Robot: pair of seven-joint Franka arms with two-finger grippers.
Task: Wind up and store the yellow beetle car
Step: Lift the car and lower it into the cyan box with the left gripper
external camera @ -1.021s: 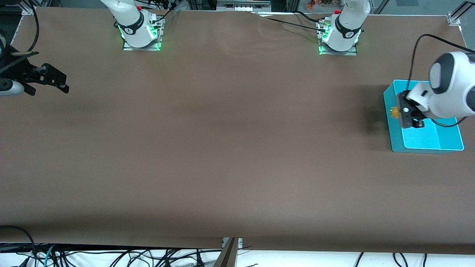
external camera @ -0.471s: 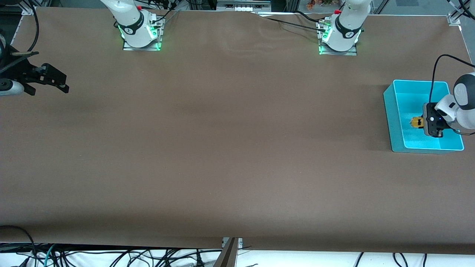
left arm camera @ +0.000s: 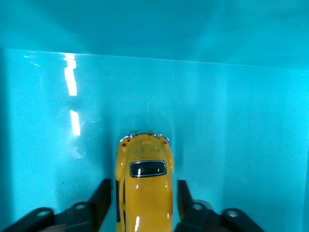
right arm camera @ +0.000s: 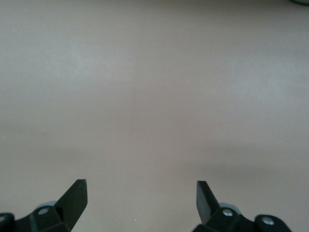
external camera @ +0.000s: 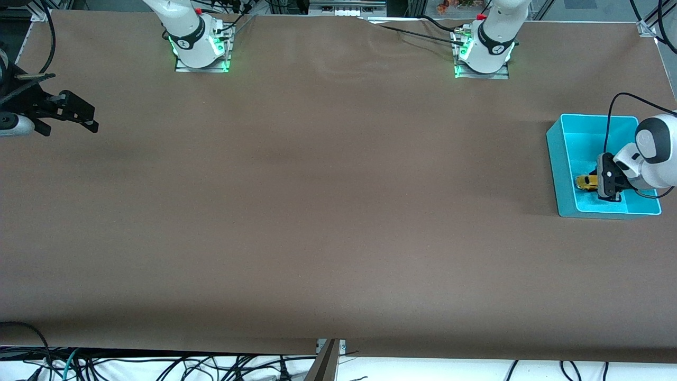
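The yellow beetle car (external camera: 585, 182) lies on the floor of the teal bin (external camera: 553, 159) at the left arm's end of the table. My left gripper (external camera: 602, 182) is down inside the bin. In the left wrist view the car (left arm camera: 145, 179) sits between the two black fingers (left arm camera: 102, 193) with a narrow strip of teal floor showing on each side, so the gripper (left arm camera: 143, 187) is open around it. My right gripper (external camera: 79, 112) waits open and empty over the table at the right arm's end; its wrist view (right arm camera: 141, 187) shows only bare brown table.
The bin's walls (left arm camera: 154, 29) stand close around the left gripper. The brown table (external camera: 328, 201) stretches between the two arm bases (external camera: 200, 50) (external camera: 482, 55). Cables hang below the table's front edge.
The left gripper has moved from over the bin's rim down into the bin with the car. The car now rests on the bin floor with the fingers slightly apart from it.
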